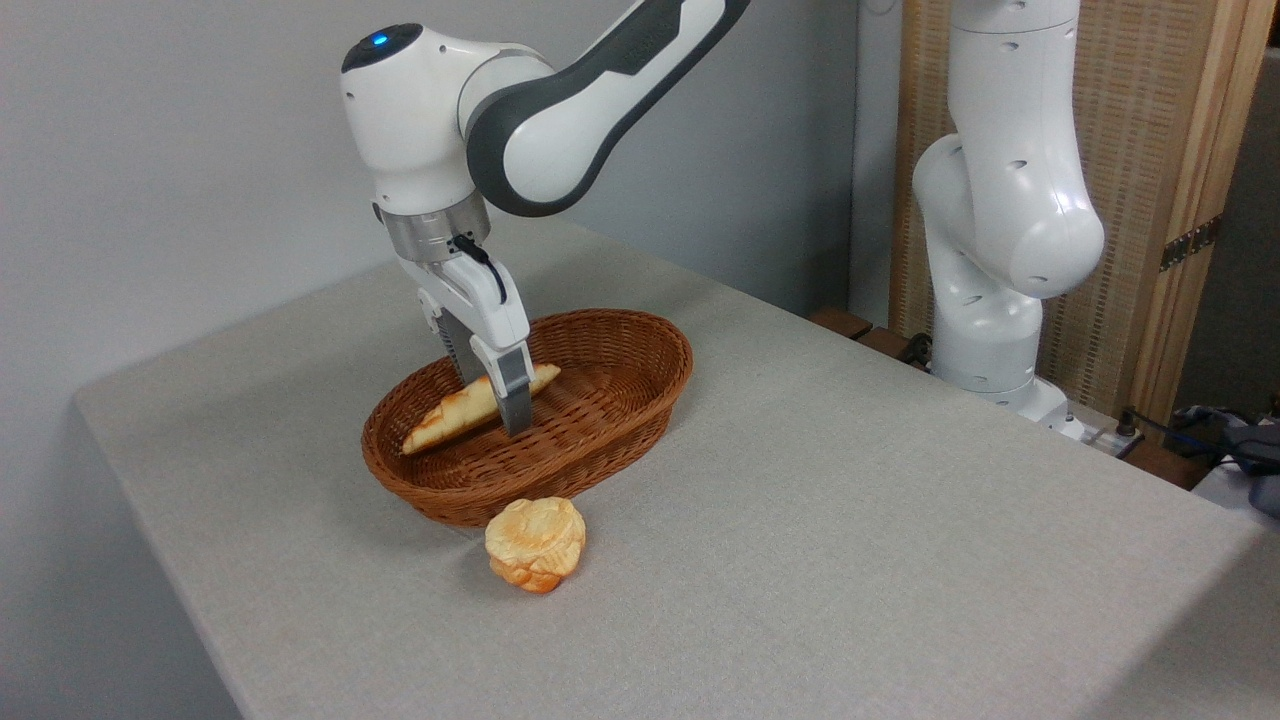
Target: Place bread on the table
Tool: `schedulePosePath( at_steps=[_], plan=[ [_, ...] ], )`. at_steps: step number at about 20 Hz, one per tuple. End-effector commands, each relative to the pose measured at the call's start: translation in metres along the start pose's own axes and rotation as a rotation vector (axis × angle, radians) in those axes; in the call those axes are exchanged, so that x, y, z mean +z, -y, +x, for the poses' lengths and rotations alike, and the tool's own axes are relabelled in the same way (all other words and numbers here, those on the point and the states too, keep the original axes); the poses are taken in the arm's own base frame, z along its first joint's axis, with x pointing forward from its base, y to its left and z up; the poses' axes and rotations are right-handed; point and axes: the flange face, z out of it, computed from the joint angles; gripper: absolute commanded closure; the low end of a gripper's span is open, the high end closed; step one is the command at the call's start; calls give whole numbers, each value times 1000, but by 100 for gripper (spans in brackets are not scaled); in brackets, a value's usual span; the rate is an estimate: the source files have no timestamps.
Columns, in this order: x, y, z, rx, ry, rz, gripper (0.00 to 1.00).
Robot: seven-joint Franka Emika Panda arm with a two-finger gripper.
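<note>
The braided loaf [470,408] is seen lying inside the brown oval wicker basket [640,350], tilted with its left end lower and its right end toward the basket's middle. The gripper [505,405] is lowered into the basket over the loaf's right half; the near finger [514,395] is placed across the front of the loaf, the far finger is behind it, and the gripper is still open. A small round bun [535,543] is set on the cloth-covered table [850,560], just beside the basket's front rim.
</note>
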Motion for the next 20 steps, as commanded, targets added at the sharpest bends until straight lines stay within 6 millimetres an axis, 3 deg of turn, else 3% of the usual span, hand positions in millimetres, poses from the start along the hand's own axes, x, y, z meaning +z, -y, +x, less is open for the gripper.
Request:
schedulePosePath(
  at_steps=[1, 8, 13, 17, 20],
  plan=[
    [-1, 1, 0, -9, -15, 1, 60],
    [-8, 3, -2, -16, -22, 2, 60],
    [-58, 13, -19, -52, -104, 28, 54],
    [-92, 39, -48, -110, -146, 33, 54],
    [-116, 69, -82, -159, -157, 24, 54]
  ],
)
